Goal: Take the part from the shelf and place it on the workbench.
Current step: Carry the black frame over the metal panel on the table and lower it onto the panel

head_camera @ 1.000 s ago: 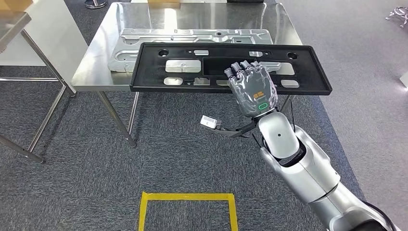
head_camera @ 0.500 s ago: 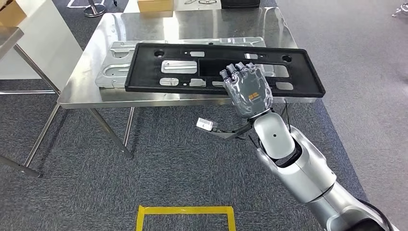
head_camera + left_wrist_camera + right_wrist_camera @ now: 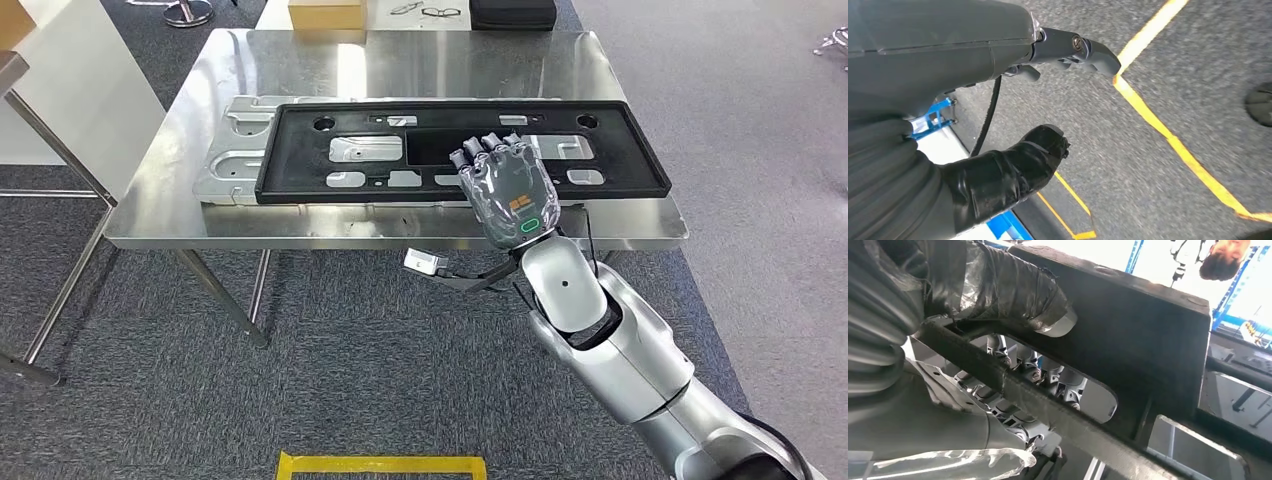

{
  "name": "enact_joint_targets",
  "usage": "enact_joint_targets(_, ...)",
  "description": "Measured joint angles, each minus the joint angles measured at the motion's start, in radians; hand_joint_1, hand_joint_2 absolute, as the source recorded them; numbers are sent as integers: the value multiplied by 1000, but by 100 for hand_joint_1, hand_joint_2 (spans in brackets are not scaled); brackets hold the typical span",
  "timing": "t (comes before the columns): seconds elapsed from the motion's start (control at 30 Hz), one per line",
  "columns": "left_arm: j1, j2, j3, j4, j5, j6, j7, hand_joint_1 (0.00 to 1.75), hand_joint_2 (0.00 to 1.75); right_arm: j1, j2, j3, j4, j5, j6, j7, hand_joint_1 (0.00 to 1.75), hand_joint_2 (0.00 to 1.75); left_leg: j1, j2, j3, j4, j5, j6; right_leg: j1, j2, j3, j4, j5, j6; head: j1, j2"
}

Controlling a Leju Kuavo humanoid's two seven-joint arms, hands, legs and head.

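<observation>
Because the part (image 3: 460, 150) is a long, flat black frame full of holes, I think it is stiff and quite light, but it may tip when held at one spot. My right hand (image 3: 510, 190) grips it at the near edge, right of the middle, fingers (image 3: 998, 347) hooked through a hole and thumb (image 3: 1013, 292) pressed on the other side. It lies over the table (image 3: 400, 225), above a silver plate (image 3: 235, 160); I cannot tell if it rests yet. My left hand (image 3: 1013, 165) hangs by the floor, holding nothing.
</observation>
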Motion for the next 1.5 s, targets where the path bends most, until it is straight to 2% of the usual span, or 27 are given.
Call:
enact_joint_targets(0.03, 0, 0, 0, 0, 0, 0, 0, 0, 175, 0, 0, 3, 0, 0, 1, 0, 175, 175, 0, -1, 17, 0, -13, -1, 2, 0, 8, -57, 36, -5, 0, 0)
enact_joint_targets(0.13, -1, -2, -4, 0, 0, 0, -2, 0, 175, -2, 0, 11, 3, -3, 6, 1, 175, 175, -1, -4, 51, -1, -47, -13, 14, 0, 44, -232, 211, -27, 0, 0)
enact_joint_targets(0.17, -3, -1, -5, 0, 0, -1, -3, 0, 175, -3, 1, 13, 5, -4, 8, 1, 175, 175, -1, -5, 56, 0, -52, -19, 17, 1, 50, -254, 236, -34, 0, 0)
enact_joint_targets(0.23, -7, 3, -8, 0, 0, -1, -5, 0, 175, -4, 5, 14, 7, -6, 10, 1, 175, 175, -2, -6, 62, 4, -54, -29, 16, 1, 68, -266, 233, -45, 0, 0)
enact_joint_targets(0.3, -8, 5, -10, 1, 0, -2, -7, 0, 175, -6, 10, 15, 8, -7, 11, 2, 175, 175, 0, -2, 43, 54, -49, -36, 11, 1, 94, -279, 225, -56, 0, 0)
enact_joint_targets(0.37, -9, 7, -11, 1, 0, -3, -8, 0, 175, -7, 16, 17, 10, -7, 12, 2, 175, 175, 2, 2, -24, 167, -72, -46, 10, 0, 119, -287, 211, -64, 0, 0)
enact_joint_targets(0.43, -8, 7, -11, 1, 0, -4, -8, 0, 175, -6, 18, 24, 14, -7, 12, 2, 175, 175, 4, 4, -101, 259, -129, -56, 10, 0, 142, -287, 189, -65, 0, 0)
enact_joint_targets(0.47, -7, 8, -12, 1, 0, -4, -8, 0, 175, -4, 18, 27, 16, -7, 13, 1, 175, 175, 4, 4, -123, 268, -148, -58, 10, 1, 155, -287, 178, -64, 0, 0)
enact_joint_targets(0.5, -5, 8, -13, 1, 0, -4, -8, 0, 175, -3, 18, 31, 19, -8, 14, 1, 175, 175, 5, 4, -130, 247, -146, -59, 9, 2, 171, -286, 165, -63, 0, 0)
enact_joint_targets(0.53, -3, 8, -14, 1, 0, -4, -8, 0, 175, -2, 18, 34, 20, -8, 15, 1, 175, 175, 6, 5, -126, 198, -116, -59, 9, 4, 188, -285, 152, -60, 0, 0)
enact_joint_targets(0.63, 3, 8, -18, 1, 0, -2, -8, 0, 175, -3, 18, 41, 24, -13, 19, 1, 175, 175, 4, 6, -100, 33, 44, -50, 10, 5, 222, -277, 112, -47, 0, 0)
enact_joint_targets(0.67, 2, 8, -18, 1, 0, -1, -8, 0, 175, -3, 18, 44, 24, -15, 21, 1, 175, 175, 3, 6, -98, 12, 70, -44, 11, 6, 225, -275, 103, -42, 0, 0)
enact_joint_targets(0.7, 1, 8, -19, 1, 0, -1, -8, 0, 175, -4, 19, 46, 25, -17, 22, 2, 175, 175, 0, 6, -96, 8, 73, -37, 12, 7, 226, -271, 98, -36, 0, 0)
enact_joint_targets(0.77, -2, 9, -19, 1, 0, 0, -8, 0, 175, -4, 19, 49, 24, -19, 23, 1, 175, 175, 1, 6, -85, 4, 66, -24, 11, 7, 209, -238, 106, -26, -1, 0)
enact_joint_targets(0.83, -2, 10, -20, 1, 0, 0, -8, 0, 175, -4, 19, 50, 24, -20, 23, 2, 175, 175, 3, 6, -68, -1, 54, -12, 8, 4, 146, -137, 120, -14, -1, 0)
enact_joint_targets(0.87, -1, 10, -21, 1, 0, 0, -8, 0, 175, -3, 18, 51, 24, -20, 23, 2, 175, 175, 4, 6, -58, -2, 46, -8, 5, 2, 99, -71, 110, -8, -1, 0)
enact_joint_targets(0.93, -2, 11, -22, 1, 0, 1, -8, 0, 175, 0, 16, 53, 25, -21, 24, 2, 175, 175, 4, 5, -36, -2, 25, -5, 1, 1, 15, 26, 52, -1, -1, 0)
enact_joint_targets(0.97, -2, 11, -22, 1, 0, 1, -8, 0, 175, 2, 15, 55, 25, -21, 25, 2, 175, 175, 4, 4, -22, -2, 14, -5, 0, 0, -12, 40, 27, 0, -1, 0)
enact_joint_targets(1.0, -2, 10, -23, 1, 0, 1, -8, 0, 175, 3, 15, 56, 26, -21, 26, 2, 175, 175, 4, 4, -7, -2, 2, -6, 0, 0, -23, 25, 22, -2, -1, 0)
enact_joint_targets(1.03, -2, 10, -23, 1, 0, 1, -8, 0, 175, 4, 15, 57, 26, -21, 27, 2, 175, 175, 4, 3, 10, -1, -10, -7, 0, 0, -20, -20, 43, -6, -1, 0)
enact_joint_targets(1.13, -3, 8, -24, 1, 0, 1, -8, 0, 175, 4, 14, 59, 30, -23, 34, 3, 175, 175, 2, 2, 48, -1, -45, -16, 10, -1, 21, -205, 198, -25, 0, 0)
enact_joint_targets(1.17, -4, 8, -24, 1, 0, 1, -7, 0, 175, 4, 13, 60, 32, -24, 36, 3, 175, 175, 1, 1, 53, -3, -54, -22, 14, -2, 31, -238, 230, -32, 0, 0)
enact_joint_targets(1.2, -6, 8, -25, 1, 0, 2, -7, 0, 175, 4, 13, 60, 33, -26, 38, 3, 175, 175, 0, 0, 58, -2, -57, -28, 16, -1, 37, -255, 243, -37, -1, 0)
enact_joint_targets(1.3, -8, 9, -25, 1, 0, 2, -6, 0, 175, 4, 13, 60, 37, -31, 39, 3, 175, 175, 1, 2, 57, 32, -48, -42, 11, 0, 69, -271, 239, -51, -1, 0)
enact_joint_targets(1.37, -9, 10, -25, 1, 0, 2, -5, 0, 175, 4, 14, 60, 40, -35, 40, 4, 175, 175, 3, 5, 1, 130, -53, -50, 9, 0, 92, -279, 228, -61, -1, 0)
enact_joint_targets(1.43, -10, 10, -25, 1, 0, 2, -4, 0, 175, 7, 14, 61, 43, -39, 42, 3, 175, 175, 4, 5, -79, 243, -106, -57, 10, 0, 112, -280, 209, -66, -2, 0)
enact_joint_targets(1.5, -8, 10, -25, 1, 0, 2, -3, 0, 175, 12, 14, 61, 47, -43, 48, 3, 175, 175, 4, 5, -126, 272, -163, -60, 10, 2, 136, -280, 188, -65, -2, 0)
